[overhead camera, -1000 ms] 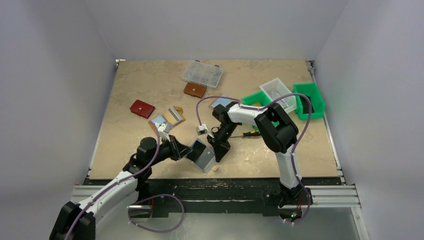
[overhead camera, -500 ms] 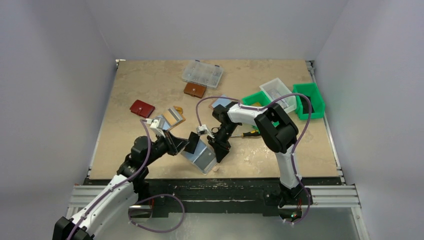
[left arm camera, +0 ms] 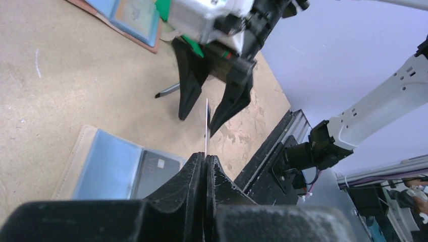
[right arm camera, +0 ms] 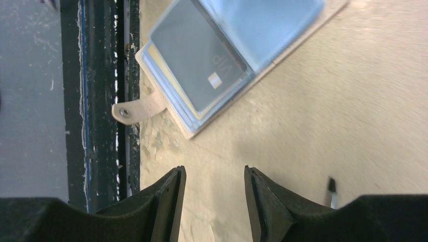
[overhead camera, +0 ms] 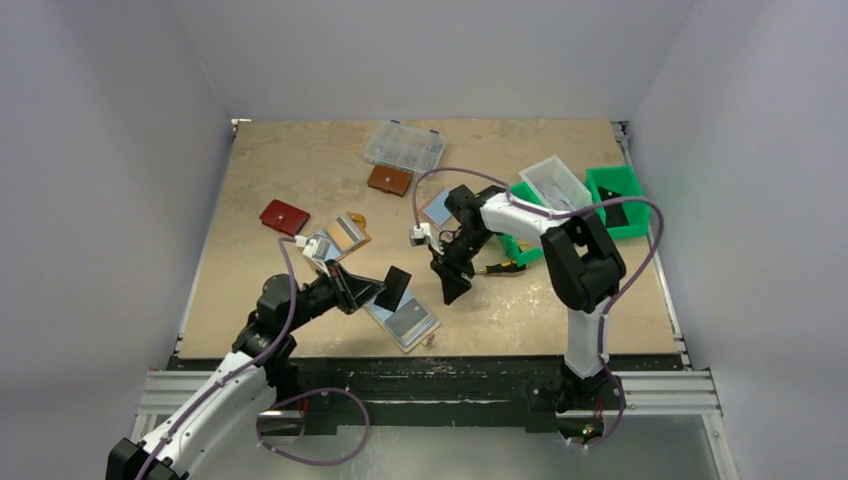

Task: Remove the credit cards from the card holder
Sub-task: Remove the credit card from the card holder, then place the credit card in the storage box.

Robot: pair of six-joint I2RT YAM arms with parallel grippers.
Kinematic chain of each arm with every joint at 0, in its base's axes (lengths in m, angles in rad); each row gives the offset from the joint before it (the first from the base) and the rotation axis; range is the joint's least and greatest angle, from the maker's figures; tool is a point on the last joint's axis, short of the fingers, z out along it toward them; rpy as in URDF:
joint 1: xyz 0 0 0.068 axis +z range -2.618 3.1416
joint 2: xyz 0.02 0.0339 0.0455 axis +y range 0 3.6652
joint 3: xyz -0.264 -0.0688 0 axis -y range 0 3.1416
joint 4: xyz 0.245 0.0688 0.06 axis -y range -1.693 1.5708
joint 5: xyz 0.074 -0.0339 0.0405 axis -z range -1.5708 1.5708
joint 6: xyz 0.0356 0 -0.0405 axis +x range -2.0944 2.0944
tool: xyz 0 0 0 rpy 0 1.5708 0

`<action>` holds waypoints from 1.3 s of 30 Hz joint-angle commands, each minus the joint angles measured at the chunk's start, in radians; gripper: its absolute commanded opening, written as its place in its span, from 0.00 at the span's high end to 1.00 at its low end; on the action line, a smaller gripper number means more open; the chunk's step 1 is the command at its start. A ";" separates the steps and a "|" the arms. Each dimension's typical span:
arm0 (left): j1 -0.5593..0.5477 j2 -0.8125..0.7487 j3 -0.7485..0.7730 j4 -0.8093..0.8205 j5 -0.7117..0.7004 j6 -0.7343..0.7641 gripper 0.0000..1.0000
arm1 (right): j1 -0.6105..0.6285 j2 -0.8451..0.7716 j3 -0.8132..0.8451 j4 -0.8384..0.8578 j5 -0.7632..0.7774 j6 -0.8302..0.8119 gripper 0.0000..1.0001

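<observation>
The tan card holder [overhead camera: 404,319] lies open and flat near the table's front edge, its pale blue sleeves up. A dark credit card [right arm camera: 199,53] still sits in it, and the snap tab [right arm camera: 135,111] points at the edge. My left gripper [overhead camera: 382,290] is shut on another dark credit card [overhead camera: 397,286], held well above the holder's left side. That credit card [left arm camera: 206,123] shows edge-on in the left wrist view, rising from the closed fingertips [left arm camera: 206,155]. My right gripper [overhead camera: 450,286] hangs open and empty to the right of the holder, clear of it [right arm camera: 214,174].
A red wallet [overhead camera: 284,217], a brown wallet [overhead camera: 389,180] and a clear compartment box [overhead camera: 404,146] lie further back. An open wallet with cards [overhead camera: 338,238] sits behind my left arm. Green bins [overhead camera: 618,198], a white tray [overhead camera: 555,180] and a screwdriver [overhead camera: 497,268] are at right.
My right gripper opened, let go of the card holder and drew back to the right. The holder dropped flat onto the table. My left gripper pulled the dark card out and up.
</observation>
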 commanded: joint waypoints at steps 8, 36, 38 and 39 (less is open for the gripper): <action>0.005 0.103 -0.025 0.240 0.118 -0.041 1.00 | -0.095 -0.414 -0.067 0.075 -0.067 -0.062 0.42; -0.219 0.454 0.050 0.531 -0.004 0.032 1.00 | 0.012 -0.290 -0.114 0.091 -0.239 0.034 0.43; -0.220 0.454 0.054 0.530 -0.006 0.034 1.00 | 0.031 -0.269 -0.102 0.079 -0.245 0.035 0.46; -0.220 0.450 0.057 0.527 -0.007 0.037 1.00 | 0.034 -0.260 -0.094 0.072 -0.254 0.035 0.49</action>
